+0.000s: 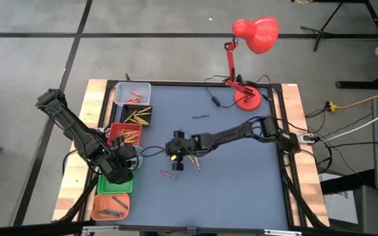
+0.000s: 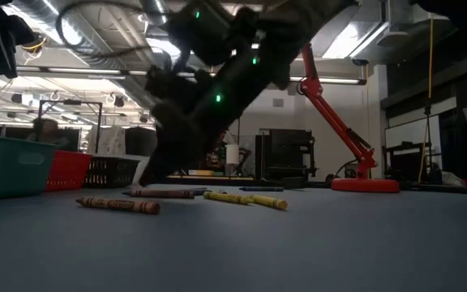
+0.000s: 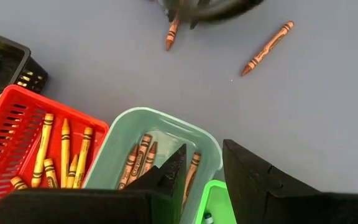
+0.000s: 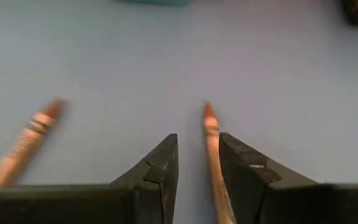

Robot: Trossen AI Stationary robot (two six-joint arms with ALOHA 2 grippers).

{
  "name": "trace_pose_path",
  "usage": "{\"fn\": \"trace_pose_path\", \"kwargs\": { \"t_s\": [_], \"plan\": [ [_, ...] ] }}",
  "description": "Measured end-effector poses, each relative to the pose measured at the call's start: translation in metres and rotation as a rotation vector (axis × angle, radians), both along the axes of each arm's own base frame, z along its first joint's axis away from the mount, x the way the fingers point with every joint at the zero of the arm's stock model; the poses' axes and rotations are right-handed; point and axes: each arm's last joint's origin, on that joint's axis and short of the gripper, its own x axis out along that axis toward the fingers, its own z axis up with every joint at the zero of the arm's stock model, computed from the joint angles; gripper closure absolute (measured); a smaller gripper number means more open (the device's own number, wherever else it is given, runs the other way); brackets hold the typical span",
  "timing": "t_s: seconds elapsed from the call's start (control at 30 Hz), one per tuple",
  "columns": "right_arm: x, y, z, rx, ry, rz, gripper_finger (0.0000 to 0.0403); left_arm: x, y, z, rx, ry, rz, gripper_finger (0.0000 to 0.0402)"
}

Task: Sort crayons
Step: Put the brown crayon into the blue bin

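Note:
Crayons lie loose on the blue table top: a brown one [image 1: 170, 175], a yellowish one [image 1: 195, 162] and a dark one [image 1: 201, 117]. My right gripper [image 4: 197, 140] is low over the table's middle, open, with an orange-brown crayon [image 4: 211, 149] lying flat between its fingers. Another brown crayon [image 4: 27, 146] lies beside it. My left gripper [image 3: 204, 148] hangs open and holds nothing, above a pale green bin [image 3: 123, 143] with brown crayons inside. My right gripper slants down at the table from its right side, fingers along the orange-brown crayon's length. The crayon lies on the table close beside one finger [image 4: 247, 168]. Whether that finger touches it, I cannot tell.
A row of small bins runs along the table's left edge: clear [image 1: 133, 94], black [image 1: 138, 117], red [image 1: 126, 134], green [image 1: 113, 183], orange [image 1: 110, 206], each with crayons. A red desk lamp [image 1: 247, 98] stands at the far right with its cable.

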Motion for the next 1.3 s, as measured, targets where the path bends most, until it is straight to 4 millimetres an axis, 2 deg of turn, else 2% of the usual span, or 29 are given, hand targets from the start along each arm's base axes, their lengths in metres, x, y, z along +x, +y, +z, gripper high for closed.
{"fn": "trace_pose_path", "kwargs": {
  "t_s": [0.2, 0.4, 0.8, 1.07, 1.3],
  "plan": [
    [0.001, -0.009, -0.014, 0.006, 0.042, -0.014, 0.0288, 0.000, 0.000, 0.000, 0.005, -0.005, 0.002, 0.0313],
    [0.000, -0.010, -0.015, 0.011, 0.051, -0.012, 0.0294, 0.000, 0.000, 0.000, 0.007, -0.005, 0.002, 0.0313],
    [0.000, -0.010, -0.016, 0.012, 0.059, -0.010, 0.0393, 0.000, 0.000, 0.000, 0.009, -0.005, 0.003, 0.0313],
    [0.000, -0.010, -0.016, 0.019, 0.057, -0.003, 0.0378, 0.000, 0.000, 0.000, 0.018, -0.001, -0.013, 0.0313],
    [0.001, -0.010, -0.015, 0.037, 0.045, -0.006, 0.0391, 0.000, 0.000, 0.000, 0.034, 0.005, -0.042, 0.0313]
  ]
}}
